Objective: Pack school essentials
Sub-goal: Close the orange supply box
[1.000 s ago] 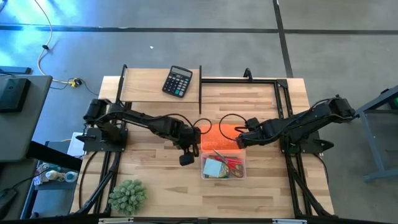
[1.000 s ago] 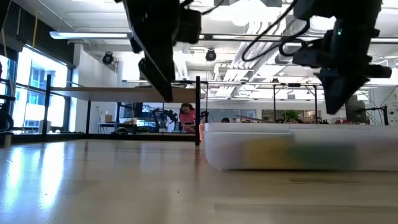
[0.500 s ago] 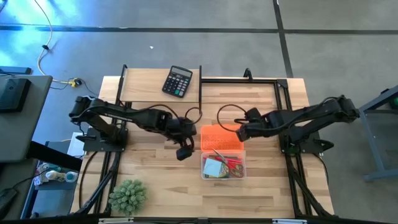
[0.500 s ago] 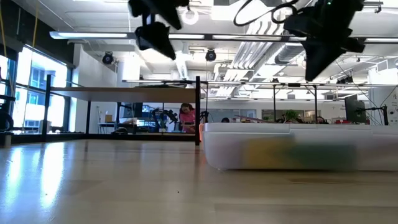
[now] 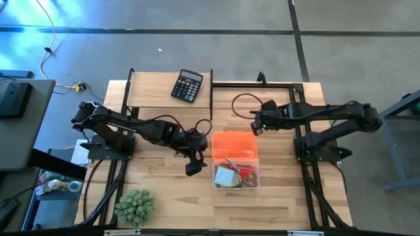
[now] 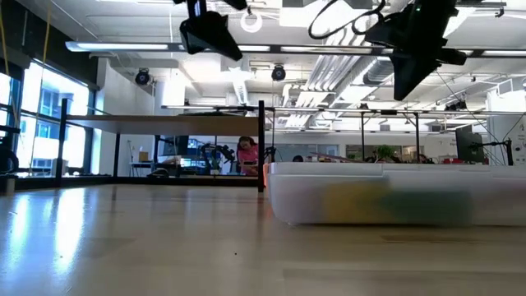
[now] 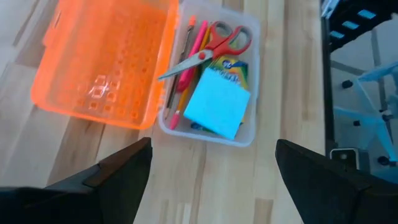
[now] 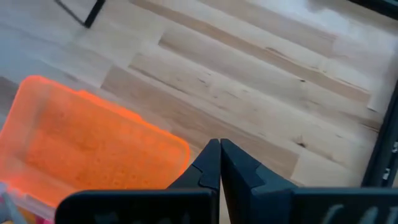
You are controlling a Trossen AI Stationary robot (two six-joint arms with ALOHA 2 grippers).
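Note:
A clear plastic box (image 5: 235,177) stands on the wooden table. In it lie red-handled scissors (image 7: 219,42), a pale blue note pad (image 7: 217,104), a yellow crayon box (image 7: 235,67), a pink-red marker (image 7: 186,68) and thin pencils. Its orange lid (image 5: 234,145) lies open and flat on the table against the box's far edge. My left gripper (image 7: 211,180) hangs open, high above the table just left of the box. My right gripper (image 8: 221,163) is shut and empty, high above the table beyond the lid's far right corner.
A black calculator (image 5: 188,86) lies on a raised shelf at the far left. A spiky green plant (image 5: 135,206) stands near the front left edge. Black frame rails (image 5: 295,98) run along the far and right sides. People show in the room behind.
Both grippers have risen away from the table. My right gripper, shut throughout, has drawn back from over the orange lid toward the table's far edge. My left gripper has stayed open beside the box's left side. The box and lid have kept still.

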